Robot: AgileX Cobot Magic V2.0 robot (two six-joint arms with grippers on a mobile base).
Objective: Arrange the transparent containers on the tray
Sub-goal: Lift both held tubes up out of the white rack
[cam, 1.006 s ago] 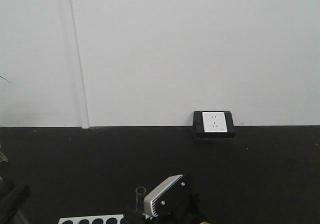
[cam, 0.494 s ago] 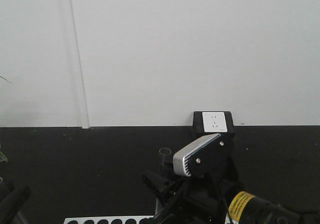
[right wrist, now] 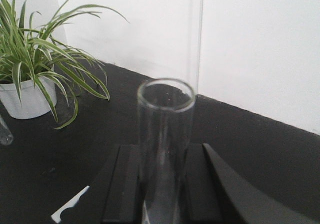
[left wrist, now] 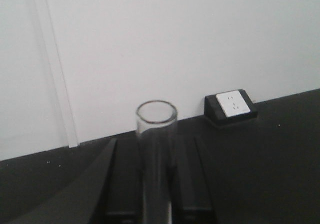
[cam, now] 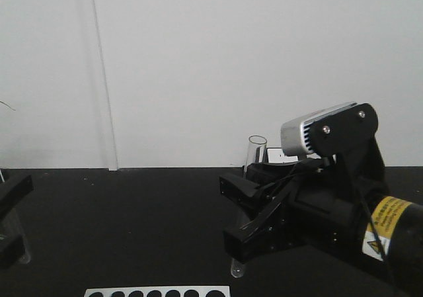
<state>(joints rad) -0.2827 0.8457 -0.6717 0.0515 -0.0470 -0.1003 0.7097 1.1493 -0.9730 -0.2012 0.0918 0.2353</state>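
The right hand [right wrist: 162, 186] is clamped on the first test tube [right wrist: 166, 129], held about upright, rim up, above the black surface [cam: 132, 231]. The left hand [left wrist: 157, 186] grips the second test tube [left wrist: 156, 134] the same way, far to the left. The yellow tray shows in no view. Only the white holed rack [cam: 158, 291] shows, at the near edge.

The main hazard is probably slip. The glass is smooth and each tube is pinched along a narrow line, so a quick swing or a tilt toward horizontal could let one slide through the fingers and drop. Squeezing harder to stop that risks cracking the thin wall.

The first tube's rounded end hangs low, so a sideways move without lift might strike the surface or the rack. Once laid down, round tubes would likely roll and knock together unless released gently against the tray's rim.
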